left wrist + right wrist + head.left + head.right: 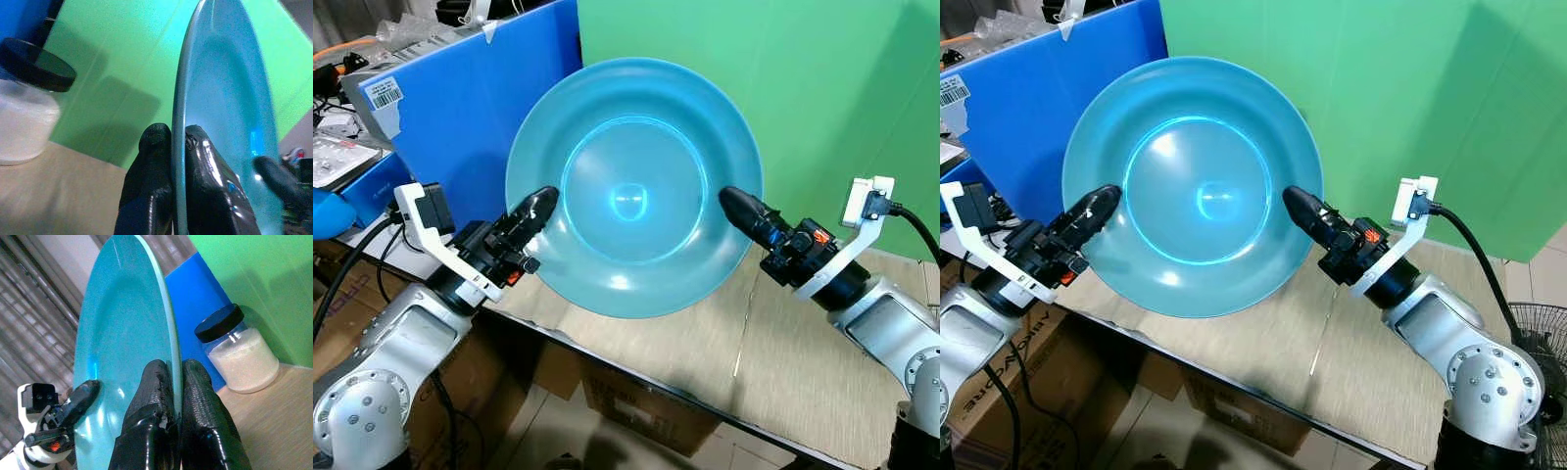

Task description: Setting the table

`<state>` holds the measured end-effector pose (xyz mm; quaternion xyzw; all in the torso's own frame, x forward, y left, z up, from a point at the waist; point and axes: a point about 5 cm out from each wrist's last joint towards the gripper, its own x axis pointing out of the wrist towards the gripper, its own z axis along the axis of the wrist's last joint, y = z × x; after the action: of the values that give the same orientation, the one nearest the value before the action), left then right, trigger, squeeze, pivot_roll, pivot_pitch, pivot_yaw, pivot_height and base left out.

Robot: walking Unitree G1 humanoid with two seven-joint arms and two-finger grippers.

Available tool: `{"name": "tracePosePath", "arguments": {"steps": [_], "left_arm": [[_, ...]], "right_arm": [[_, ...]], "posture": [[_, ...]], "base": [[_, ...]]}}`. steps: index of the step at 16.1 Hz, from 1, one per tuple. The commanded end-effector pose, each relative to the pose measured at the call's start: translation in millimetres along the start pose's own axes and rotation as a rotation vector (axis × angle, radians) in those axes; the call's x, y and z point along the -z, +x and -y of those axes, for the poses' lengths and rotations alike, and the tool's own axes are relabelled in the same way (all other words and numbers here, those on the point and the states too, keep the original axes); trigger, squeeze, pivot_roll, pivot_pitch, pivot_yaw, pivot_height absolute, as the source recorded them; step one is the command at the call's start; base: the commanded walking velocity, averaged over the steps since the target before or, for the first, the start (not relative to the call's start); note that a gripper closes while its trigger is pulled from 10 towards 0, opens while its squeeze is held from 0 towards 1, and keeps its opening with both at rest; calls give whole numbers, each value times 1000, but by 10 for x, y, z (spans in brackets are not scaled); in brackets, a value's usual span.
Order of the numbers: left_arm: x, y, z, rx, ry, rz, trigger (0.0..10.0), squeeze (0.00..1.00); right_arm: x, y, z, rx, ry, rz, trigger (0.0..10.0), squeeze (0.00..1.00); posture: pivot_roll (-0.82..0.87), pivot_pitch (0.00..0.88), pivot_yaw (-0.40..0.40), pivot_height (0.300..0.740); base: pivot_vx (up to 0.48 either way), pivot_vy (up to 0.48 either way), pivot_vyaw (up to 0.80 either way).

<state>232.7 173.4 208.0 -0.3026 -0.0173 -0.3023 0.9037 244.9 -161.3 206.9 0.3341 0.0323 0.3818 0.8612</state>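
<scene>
the left tool (536, 209) and the right tool (736, 206) each pinch tight one opposite edge of the blue plate (634, 186), which is held tilted up above the table (783, 362), near a jar (242, 356).

Black-lidded jar (239, 357) of white powder; blue box (470, 108); green backdrop (803, 88).

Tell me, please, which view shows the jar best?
The right wrist view: the jar shows whole, with black lid and white contents, standing on the table behind the plate. The left wrist view cuts it off at the edge. In the eye views the plate, pinched by both grippers, faces the camera.
</scene>
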Motion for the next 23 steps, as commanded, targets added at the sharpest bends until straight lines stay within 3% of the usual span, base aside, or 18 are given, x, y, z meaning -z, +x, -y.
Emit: {"name": "tracePosePath", "arguments": {"steps": [1,3,4,5,10,11,12,13,15,16,17,23], "left_arm": [[-20,16,32,17,2,2,0,0],[-24,18,34,18,-3,5,0,0],[-27,19,34,17,-6,7,0,0],[-30,20,35,17,-8,9,0,0],[-71,21,97,79,-47,37,0,0],[-76,20,109,89,-53,41,0,0],[-81,19,120,97,-57,45,0,0],[-86,16,127,102,-63,49,0,0],[-85,9,127,101,-65,45,0,0],[-84,7,128,101,-67,43,0,0],[-83,6,129,100,-68,43,0,0],[-85,13,103,84,-62,42,0,0]], "right_arm": [[-4,34,-36,-29,-5,-3,10000,0],[-4,36,-37,-35,1,-3,10000,0],[-4,40,-41,-42,10,-2,10000,855],[-4,45,-45,-48,16,1,10000,1000],[44,84,-58,-61,25,-33,10000,1000],[61,96,-46,-48,15,-48,10000,522],[70,101,-37,-40,9,-57,10000,522],[80,107,-20,-24,1,-66,10000,0],[82,119,-21,-28,5,-67,10000,0],[80,125,-27,-37,10,-65,6706,0],[80,124,-27,-37,12,-64,0,0],[75,152,-21,-10,29,-39,0,0]], "posture": [[143,0,41,740],[143,0,40,740],[143,0,41,740],[143,0,40,740],[142,0,44,740],[142,0,44,740],[144,0,43,740],[146,0,42,740],[145,0,42,740],[146,0,41,740],[146,0,41,740],[143,0,44,740]], "base": [[0,0,0],[0,0,0],[0,0,0],[0,0,0],[0,0,0],[0,0,0],[0,0,0],[0,0,0],[0,0,0],[0,0,0],[0,0,0],[0,0,0]]}}
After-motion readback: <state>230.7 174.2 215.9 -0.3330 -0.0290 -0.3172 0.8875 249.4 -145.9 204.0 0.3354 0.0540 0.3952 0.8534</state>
